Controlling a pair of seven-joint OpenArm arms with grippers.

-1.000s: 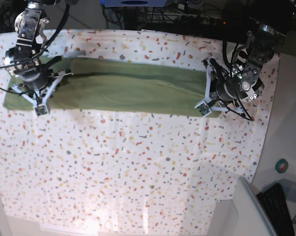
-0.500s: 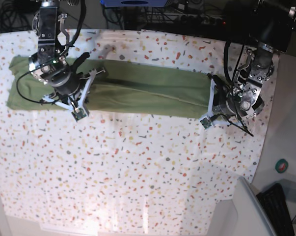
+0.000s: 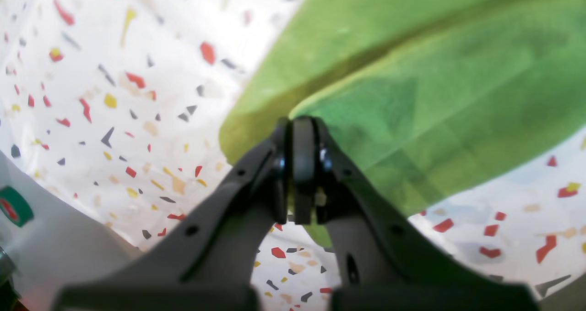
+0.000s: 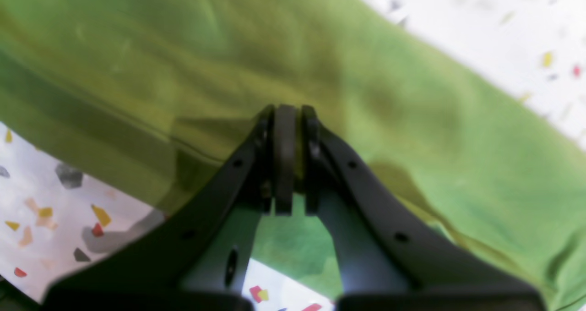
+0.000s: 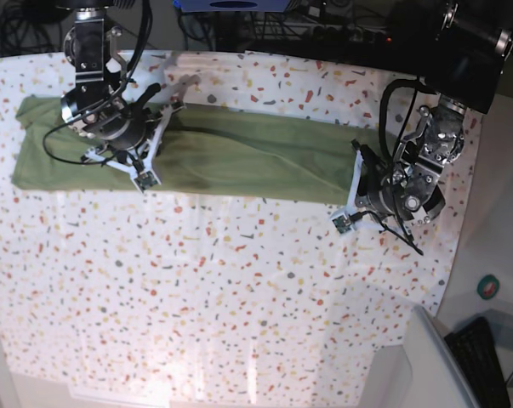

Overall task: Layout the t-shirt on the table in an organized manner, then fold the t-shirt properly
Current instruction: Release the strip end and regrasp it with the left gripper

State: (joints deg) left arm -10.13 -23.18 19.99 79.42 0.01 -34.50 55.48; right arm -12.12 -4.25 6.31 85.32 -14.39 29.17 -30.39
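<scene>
In the left wrist view, the left gripper [image 3: 300,164] has its jaws pressed together at the corner of the t-shirt [image 3: 412,95], a thin sliver of green seemingly pinched between them; the cloth looks light, limp and easily creased, so an edge or corner is the sensible hold. In the right wrist view, the right gripper [image 4: 286,160] is likewise closed, apparently nipping a fold of cloth towards the other end of the shirt. In the base view, the shirt lies as a long folded band across the far side of the table [image 5: 239,289], one gripper over each end.
</scene>
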